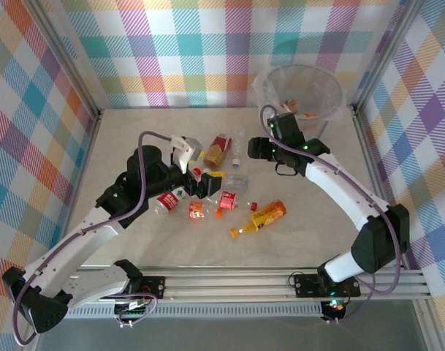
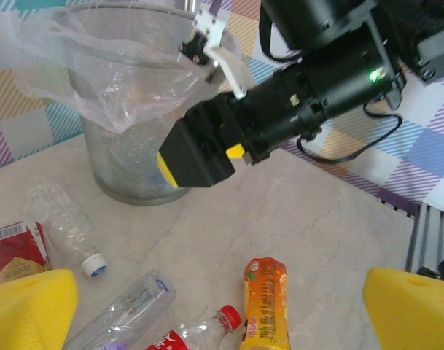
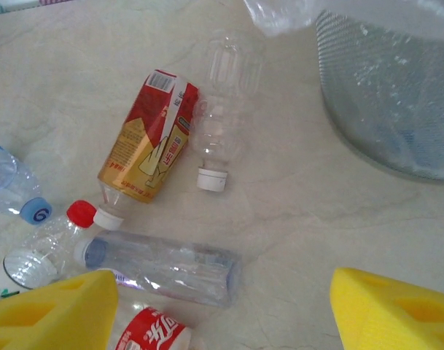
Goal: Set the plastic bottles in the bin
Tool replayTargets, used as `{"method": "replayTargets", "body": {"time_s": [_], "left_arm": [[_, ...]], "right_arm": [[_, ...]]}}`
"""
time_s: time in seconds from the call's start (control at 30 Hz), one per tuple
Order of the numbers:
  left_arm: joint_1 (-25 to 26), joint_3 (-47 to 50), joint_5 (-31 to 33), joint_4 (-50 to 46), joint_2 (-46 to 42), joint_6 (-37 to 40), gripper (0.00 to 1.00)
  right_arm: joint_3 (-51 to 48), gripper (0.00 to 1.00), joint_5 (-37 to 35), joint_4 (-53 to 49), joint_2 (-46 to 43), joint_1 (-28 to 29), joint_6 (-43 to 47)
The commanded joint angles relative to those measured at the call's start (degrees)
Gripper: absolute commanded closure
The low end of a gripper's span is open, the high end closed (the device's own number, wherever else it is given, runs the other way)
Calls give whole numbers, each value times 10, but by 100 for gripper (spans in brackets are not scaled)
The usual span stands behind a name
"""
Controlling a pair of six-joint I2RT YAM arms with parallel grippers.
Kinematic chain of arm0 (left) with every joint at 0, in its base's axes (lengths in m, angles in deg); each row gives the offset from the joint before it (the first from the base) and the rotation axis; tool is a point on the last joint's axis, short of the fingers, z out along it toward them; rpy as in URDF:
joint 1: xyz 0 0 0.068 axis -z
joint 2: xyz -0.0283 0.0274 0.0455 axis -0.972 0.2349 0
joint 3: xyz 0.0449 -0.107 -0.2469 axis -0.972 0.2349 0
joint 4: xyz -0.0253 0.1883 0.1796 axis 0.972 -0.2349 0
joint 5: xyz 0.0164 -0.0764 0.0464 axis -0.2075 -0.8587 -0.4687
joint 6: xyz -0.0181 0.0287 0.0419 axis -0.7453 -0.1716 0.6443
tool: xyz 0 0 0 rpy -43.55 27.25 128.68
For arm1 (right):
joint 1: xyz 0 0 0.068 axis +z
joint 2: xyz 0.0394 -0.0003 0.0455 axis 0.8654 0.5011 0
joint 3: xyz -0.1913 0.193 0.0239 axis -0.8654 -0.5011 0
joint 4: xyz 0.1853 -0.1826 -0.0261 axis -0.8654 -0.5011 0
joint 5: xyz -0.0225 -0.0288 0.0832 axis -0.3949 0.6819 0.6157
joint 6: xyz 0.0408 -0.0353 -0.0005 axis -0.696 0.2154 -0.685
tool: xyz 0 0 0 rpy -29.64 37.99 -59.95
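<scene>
Pick-up step: the plastic bottles (image 1: 266, 216) lie scattered mid-frame, and the bin (image 1: 318, 82) stands upper right. The left gripper (image 2: 218, 321) and right gripper (image 3: 222, 313) both gape empty. Next, likely, the right one lowers and closes on the clear bottle (image 3: 167, 266).

The bin (image 1: 299, 91) stands at the far right corner of the table (image 1: 120, 124). The plastic bottles (image 1: 269, 214) lie scattered mid-table, left of it and nearer the arms. Inside the bin lies a small item (image 1: 308, 114), perhaps a bottle.
</scene>
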State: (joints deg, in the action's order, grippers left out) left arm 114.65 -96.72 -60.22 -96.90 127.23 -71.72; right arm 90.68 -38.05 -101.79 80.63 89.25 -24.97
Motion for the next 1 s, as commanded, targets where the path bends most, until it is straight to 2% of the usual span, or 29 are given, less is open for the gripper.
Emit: {"method": "replayTargets", "body": {"time_s": [0.0, 0.2, 0.37, 0.67, 0.97], "left_arm": [[7, -14, 14, -1, -10, 7, 0], [7, -16, 15, -3, -8, 6, 0], [8, -16, 18, -3, -10, 7, 0], [7, -16, 20, -4, -10, 7, 0], [8, -17, 21, -5, -8, 7, 0]], "right_arm": [[-15, 22, -5, 111, 37, 13, -37], [-5, 20, -24, 193, 127, 23, -39], [32, 20, -62, 219, 209, 25, -40], [147, 18, -75, 181, 329, 24, -38], [203, 20, -76, 148, 377, 16, -44]]}}
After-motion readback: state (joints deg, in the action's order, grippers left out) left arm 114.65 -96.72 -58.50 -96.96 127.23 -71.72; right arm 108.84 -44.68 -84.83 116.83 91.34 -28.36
